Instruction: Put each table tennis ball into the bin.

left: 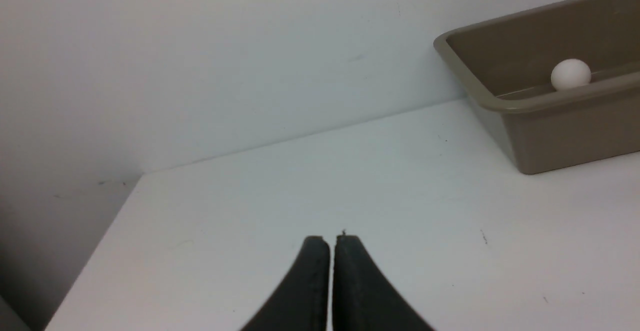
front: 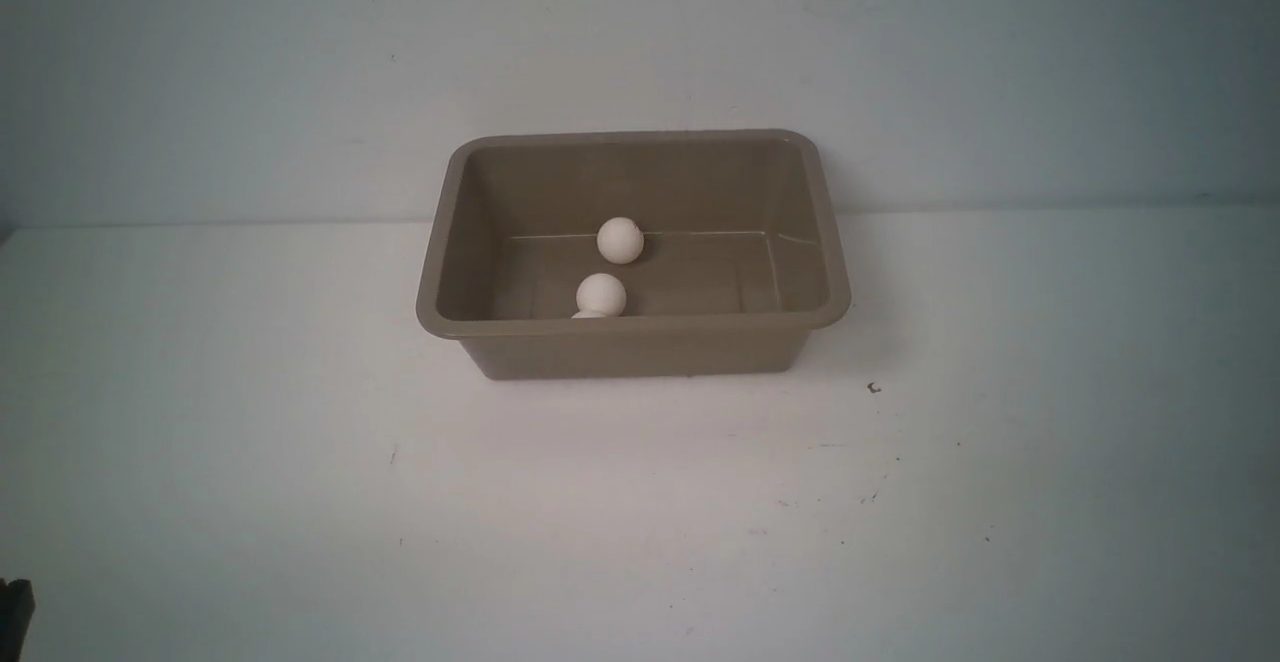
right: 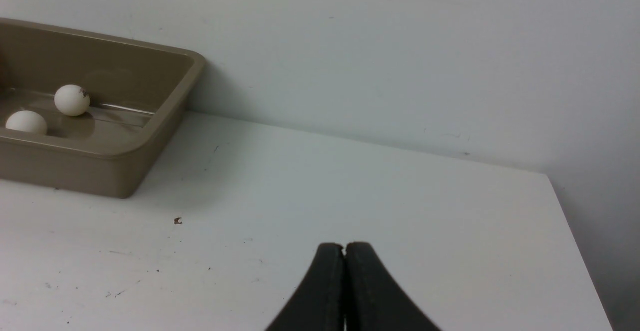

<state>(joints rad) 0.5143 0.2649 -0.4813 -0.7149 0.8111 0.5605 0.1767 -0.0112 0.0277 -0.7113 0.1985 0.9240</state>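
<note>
The tan-brown bin [front: 630,327] stands in the middle of the white table, up against the back wall. Inside it lie two off-white table tennis balls, one [front: 620,240] near the far wall and one [front: 601,294] closer to me. The top of a third ball [front: 590,315] peeks over the near rim. The left wrist view shows my left gripper [left: 332,241] shut and empty over bare table, well away from the bin [left: 550,136] and a ball [left: 570,74]. My right gripper [right: 345,247] is likewise shut and empty, far from the bin [right: 75,168] with two balls [right: 72,100] [right: 26,122].
A pale wall rises right behind the bin. The table's left edge [left: 100,241] lies close to the left gripper, and its right edge [right: 575,231] close to the right gripper. A small dark speck [front: 874,388] sits on the table near the bin's front right corner.
</note>
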